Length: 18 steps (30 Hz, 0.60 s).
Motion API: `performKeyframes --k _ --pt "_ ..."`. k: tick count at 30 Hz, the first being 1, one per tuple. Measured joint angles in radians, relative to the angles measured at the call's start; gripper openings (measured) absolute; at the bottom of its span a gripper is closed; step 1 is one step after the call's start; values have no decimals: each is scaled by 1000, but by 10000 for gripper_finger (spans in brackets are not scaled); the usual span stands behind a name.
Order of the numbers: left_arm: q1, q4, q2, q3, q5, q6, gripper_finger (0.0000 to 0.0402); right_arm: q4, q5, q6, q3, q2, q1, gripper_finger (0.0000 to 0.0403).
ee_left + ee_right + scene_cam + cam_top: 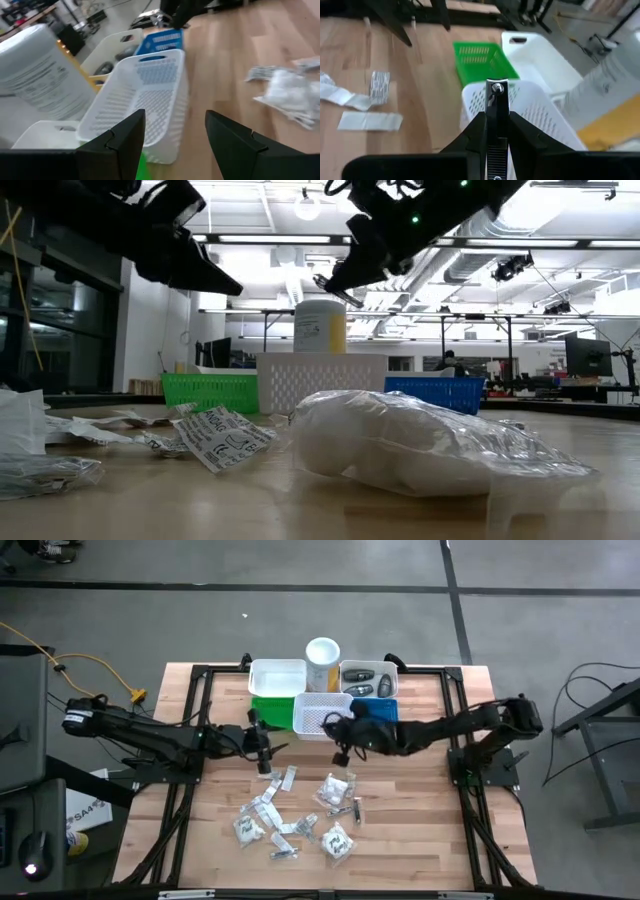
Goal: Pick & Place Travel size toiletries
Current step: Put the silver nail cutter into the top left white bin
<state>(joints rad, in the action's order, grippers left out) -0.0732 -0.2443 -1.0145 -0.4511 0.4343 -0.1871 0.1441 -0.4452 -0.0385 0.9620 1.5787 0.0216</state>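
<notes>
On the near half of the tabletop (pixel 400 840) the travel size toiletries (pixel 300 815) lie scattered: crinkly clear packets with green print (pixel 337 788), flat silvery sachets (pixel 268 802), and a thin dark stick (pixel 357 811) by the right edge of the heap. In the low view one puffy clear packet (pixel 420 445) fills the foreground.

Beyond the heap, toward the bins, both arms hang above the wood. The left gripper (pixel 262 748) hovers just in front of the green bin (pixel 270 710), its fingers (pixel 125 140) spread and nothing between them. The right gripper (pixel 340 735) is pinching a metal nail clipper (pixel 496 125), whose long axis runs straight out between the fingers toward the white lattice basket (pixel 320 712).

That is the relation the drop seems to depend on: the clipper's tip sits at the basket's near rim, with the basket just ahead and below, so a short reach forward would probably put it over the opening. The right arm is the nearer one.

Farther back stand the blue bin (pixel 378 710), the white bin (pixel 277 675), a tray holding dark grey oval pieces (pixel 365 675), and the tall white-and-yellow cylinder (pixel 322 660).
</notes>
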Motion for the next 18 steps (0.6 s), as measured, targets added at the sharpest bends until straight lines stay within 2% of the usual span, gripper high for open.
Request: performKeyframes --k 3,5,10,12,18 --pt "49 -3 0 0 0 10 205 59 130 -35 0 0 -59 46" --pt "96 -32 -1 0 -37 10 205 124 200 -63 0 12 -89 46" --pt "219 -131 -12 0 -249 -2 205 270 338 -120 3 47 -151 46" --pt "259 -153 -12 0 -314 -8 205 282 387 -129 -1 59 -174 46" --pt "336 -191 -12 0 -475 18 205 530 488 -147 1 160 -203 46"
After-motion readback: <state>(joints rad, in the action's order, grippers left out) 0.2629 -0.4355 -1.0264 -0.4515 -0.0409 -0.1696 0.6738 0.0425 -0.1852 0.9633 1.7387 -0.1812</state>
